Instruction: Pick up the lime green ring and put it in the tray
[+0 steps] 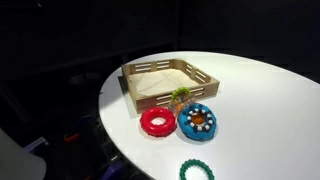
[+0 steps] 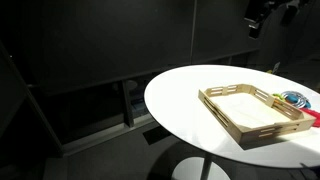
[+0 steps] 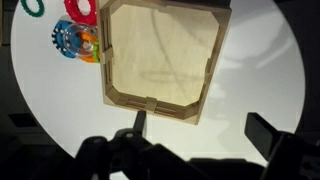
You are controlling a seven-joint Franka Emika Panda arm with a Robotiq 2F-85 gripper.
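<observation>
Hovering high over the round white worktop (image 1: pixel 262 112), claw (image 3: pixel 200 132) fingers apart, empty. Small lime green ring (image 1: pixel 180 95) rests against the square tan wooden tray (image 1: pixel 152 66)'s outer rail, away from worktop edges. Grasp and drop both remain.

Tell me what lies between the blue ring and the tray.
The lime ring lies there, by the tray's rail, just behind the blue ring, seen in an exterior view.

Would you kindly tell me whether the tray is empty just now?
Empty: in the wrist view the tray shows only its bare wooden floor.
</observation>
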